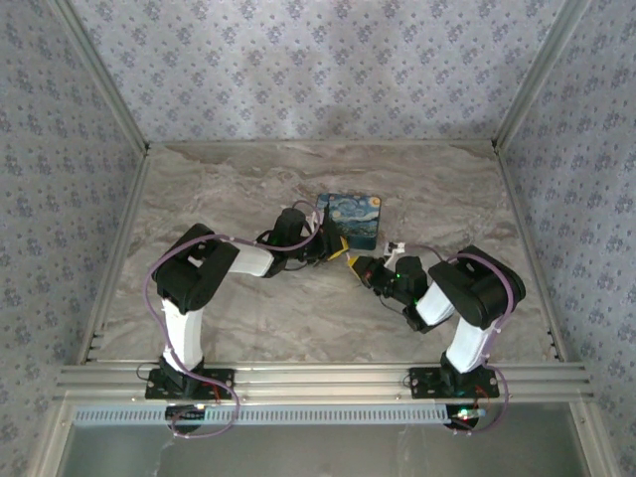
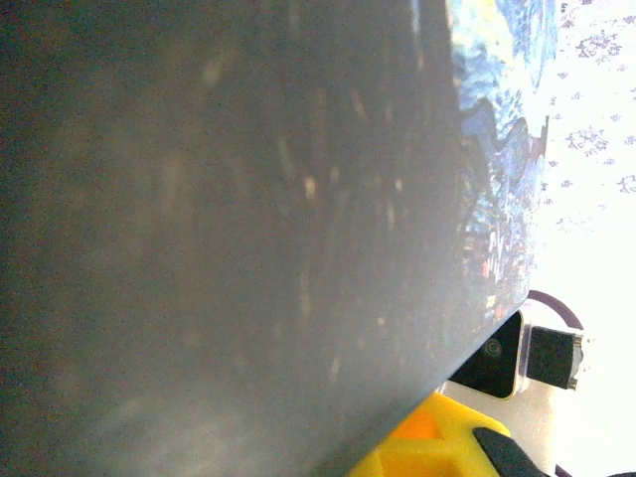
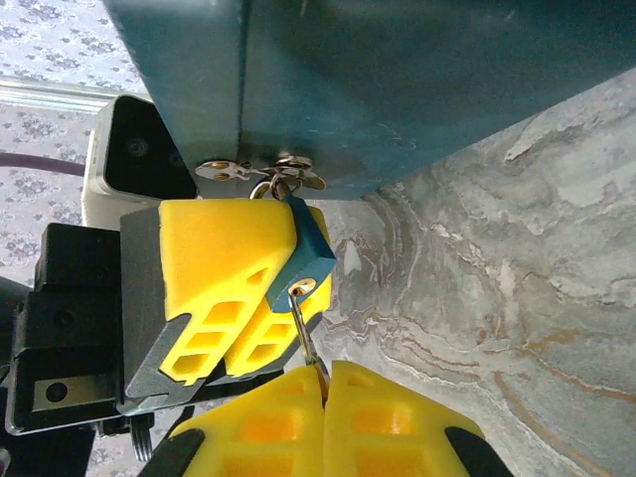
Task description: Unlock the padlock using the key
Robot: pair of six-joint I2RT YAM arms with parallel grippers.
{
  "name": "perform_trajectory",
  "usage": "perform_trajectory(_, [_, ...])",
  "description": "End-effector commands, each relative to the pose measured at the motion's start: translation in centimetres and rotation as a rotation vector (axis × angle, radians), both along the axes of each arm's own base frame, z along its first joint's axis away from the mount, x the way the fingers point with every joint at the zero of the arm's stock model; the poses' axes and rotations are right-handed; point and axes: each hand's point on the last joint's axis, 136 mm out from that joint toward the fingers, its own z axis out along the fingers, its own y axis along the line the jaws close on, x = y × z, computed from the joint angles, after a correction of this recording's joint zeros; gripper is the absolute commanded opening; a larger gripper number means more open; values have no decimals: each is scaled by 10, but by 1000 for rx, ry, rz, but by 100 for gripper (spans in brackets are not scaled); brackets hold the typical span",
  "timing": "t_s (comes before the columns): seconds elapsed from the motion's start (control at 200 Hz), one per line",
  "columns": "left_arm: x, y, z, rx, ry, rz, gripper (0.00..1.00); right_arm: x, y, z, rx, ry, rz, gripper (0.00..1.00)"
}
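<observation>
The padlock (image 3: 306,248) is small, with a teal body and a silvery shackle. It hangs from the metal hasp (image 3: 260,171) on the blue-and-yellow painted tin (image 1: 353,214). My left gripper (image 3: 283,234) reaches in from the left, its yellow fingers (image 3: 204,263) closed on the lock body. A thin silvery key (image 3: 307,333) sticks into the lock's bottom end. My right gripper (image 3: 325,383) is shut on the key's other end. In the top view the two grippers (image 1: 346,256) meet at the tin's near edge. The tin's grey side (image 2: 248,219) is pressed close to the left wrist camera.
The tin (image 3: 397,79) stands on the marble-patterned table (image 3: 517,298). Aluminium rails (image 1: 318,378) and wallpapered walls enclose the table. The right arm's white wrist camera (image 2: 494,358) sits just past the tin's corner.
</observation>
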Motion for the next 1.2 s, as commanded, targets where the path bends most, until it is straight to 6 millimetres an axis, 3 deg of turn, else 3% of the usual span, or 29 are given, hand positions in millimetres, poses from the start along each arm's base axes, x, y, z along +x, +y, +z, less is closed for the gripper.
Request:
perform_trajectory(0.0, [-6,1,-10,-16,53,-20,7,5,4,15,36,-39,5,0])
perform_trajectory(0.48, [-5,3,-8,-39,48,-4,7,9,7,12,39,-30,13,0])
perform_trajectory(0.839, [-2,5,-7,-52,43,10,7,-6,6,6,31,-5,20,0])
perform_trajectory(1.194, [-2,5,-7,-73,47,17,7,6,6,13,43,-23,0,0])
